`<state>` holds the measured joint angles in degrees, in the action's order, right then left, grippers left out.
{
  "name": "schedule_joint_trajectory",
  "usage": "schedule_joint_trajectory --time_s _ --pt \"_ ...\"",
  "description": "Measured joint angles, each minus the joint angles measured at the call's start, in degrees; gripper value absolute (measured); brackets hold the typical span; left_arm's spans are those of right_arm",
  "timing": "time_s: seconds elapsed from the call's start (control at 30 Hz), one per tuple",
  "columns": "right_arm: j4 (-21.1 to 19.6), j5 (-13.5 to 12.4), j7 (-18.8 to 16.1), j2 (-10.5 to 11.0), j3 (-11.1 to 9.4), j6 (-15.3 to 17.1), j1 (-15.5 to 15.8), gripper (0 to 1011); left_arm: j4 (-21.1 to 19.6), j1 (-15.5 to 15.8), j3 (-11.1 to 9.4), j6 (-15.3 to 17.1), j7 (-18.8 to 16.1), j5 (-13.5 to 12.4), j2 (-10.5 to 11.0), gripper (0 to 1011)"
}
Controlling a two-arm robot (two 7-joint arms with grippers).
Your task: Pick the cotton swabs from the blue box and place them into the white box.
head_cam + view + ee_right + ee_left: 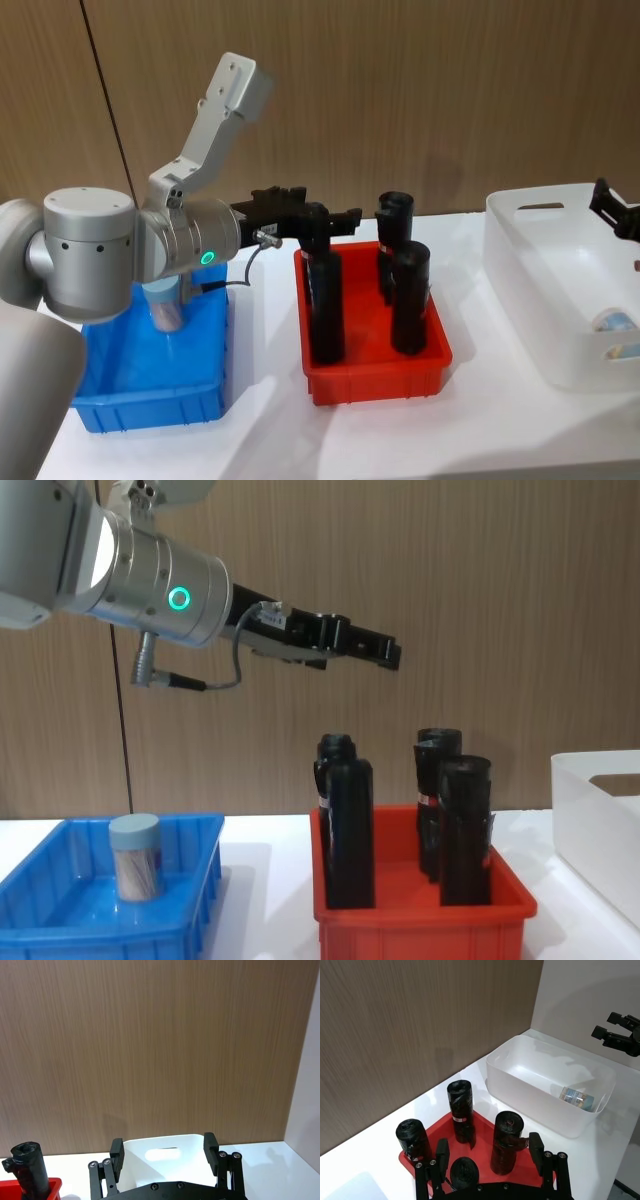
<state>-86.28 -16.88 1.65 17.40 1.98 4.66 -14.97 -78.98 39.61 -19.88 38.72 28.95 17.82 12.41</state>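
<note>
Inspecting the bench (262, 420), we find one jar of cotton swabs (135, 857) upright in the blue box (150, 412) and another lying in the white box (545, 300). The left gripper (489, 1152) hangs spread and empty high above the red bin (375, 378), in our judgement to clear its tall rolls of black bags (325, 310). The right gripper (164, 1152), likewise spread and empty, hovers near the white box.

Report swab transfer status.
Left gripper open, empty, high over red bin. Right gripper open by white box. Cotton swabs: one upright in blue box, one lying in white box. Rolls of black bags between.
</note>
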Motion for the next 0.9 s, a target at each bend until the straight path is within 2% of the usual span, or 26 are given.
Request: schedule_joint_trajectory --time_s 0.9 --pt "-1.2 0.1 0.2 0.0 0.1 -0.6 0.9 1002 -0.1 -0.2 0.0 -0.3 -0.1 0.0 0.1 1004"
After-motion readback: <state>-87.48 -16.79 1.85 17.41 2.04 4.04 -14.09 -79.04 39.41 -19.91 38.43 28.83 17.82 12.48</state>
